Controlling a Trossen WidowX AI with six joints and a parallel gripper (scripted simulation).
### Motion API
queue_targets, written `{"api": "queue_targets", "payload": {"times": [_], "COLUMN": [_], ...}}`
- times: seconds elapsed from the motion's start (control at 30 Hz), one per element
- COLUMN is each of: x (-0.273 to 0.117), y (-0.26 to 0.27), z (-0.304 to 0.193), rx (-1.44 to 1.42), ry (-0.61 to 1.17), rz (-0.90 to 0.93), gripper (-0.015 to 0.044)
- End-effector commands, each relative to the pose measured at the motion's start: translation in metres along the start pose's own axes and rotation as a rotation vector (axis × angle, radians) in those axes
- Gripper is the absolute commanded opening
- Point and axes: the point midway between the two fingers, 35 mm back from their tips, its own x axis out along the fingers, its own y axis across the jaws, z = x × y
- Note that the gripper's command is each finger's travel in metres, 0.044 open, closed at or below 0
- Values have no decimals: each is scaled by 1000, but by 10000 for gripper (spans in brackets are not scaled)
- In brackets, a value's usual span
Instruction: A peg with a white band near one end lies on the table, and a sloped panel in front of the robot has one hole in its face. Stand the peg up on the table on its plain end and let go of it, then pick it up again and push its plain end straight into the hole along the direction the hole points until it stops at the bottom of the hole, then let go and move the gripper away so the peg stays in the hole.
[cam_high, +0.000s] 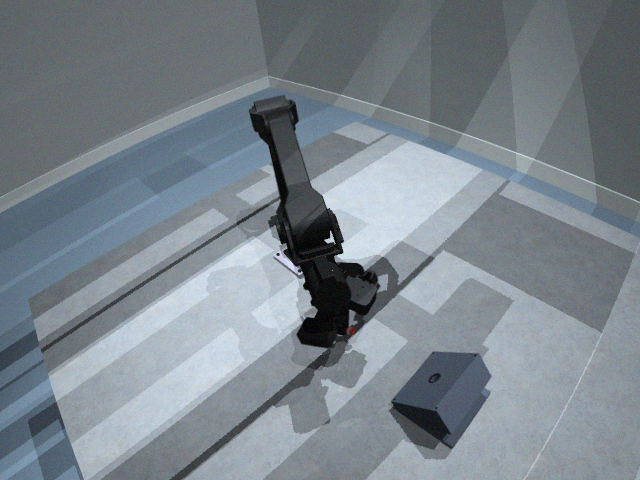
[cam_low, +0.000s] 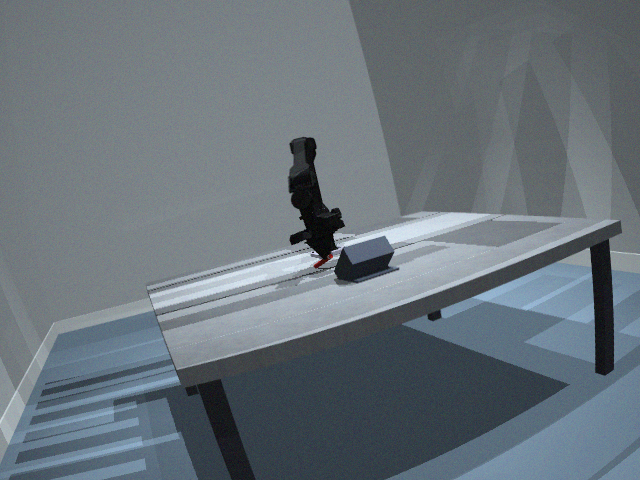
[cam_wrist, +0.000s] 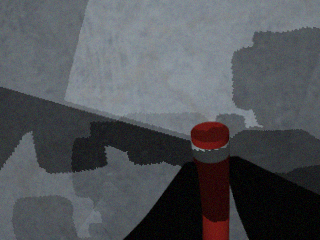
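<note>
Currently, we are gripping the red peg (cam_high: 351, 331) (cam_low: 323, 261) (cam_wrist: 215, 185) between the two dark fingers of our gripper (cam_high: 345, 327) (cam_low: 327, 255) (cam_wrist: 211, 170). In the wrist view, we are seeing its white band (cam_wrist: 210, 154) near the red end, just beyond the fingertips, while the shaft is running down between the fingers and out at the lower edge. From outside, we are seeing the peg leaning at a slant, its banded end pointing down toward the table (cam_high: 155, 387) (cam_low: 310, 351) (cam_wrist: 130, 55). We are not managing to tell whether that lower end is touching the tabletop.

Our black arm (cam_high: 294, 165) (cam_low: 302, 170) is reaching down over the table, and part of its pale base plate (cam_high: 287, 264) is showing behind the lower joints. In front of us, the dark blue-grey block (cam_high: 454, 392) (cam_low: 364, 258) is resting on the table, apart from both the gripper and the peg. From above, we are seeing the round hole (cam_high: 434, 378) in its sloping face; the peg is lying outside it, held in our grip. Around the gripper, we are seeing patches of shadow (cam_high: 307, 410) spreading over the light and dark grey surface.
</note>
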Motion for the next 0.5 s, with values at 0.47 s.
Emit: {"api": "queue_targets", "payload": {"times": [0.47], "x": [-9], "y": [1], "z": [-9], "rx": [-1], "ry": [-160], "rz": [2], "gripper": [51]}}
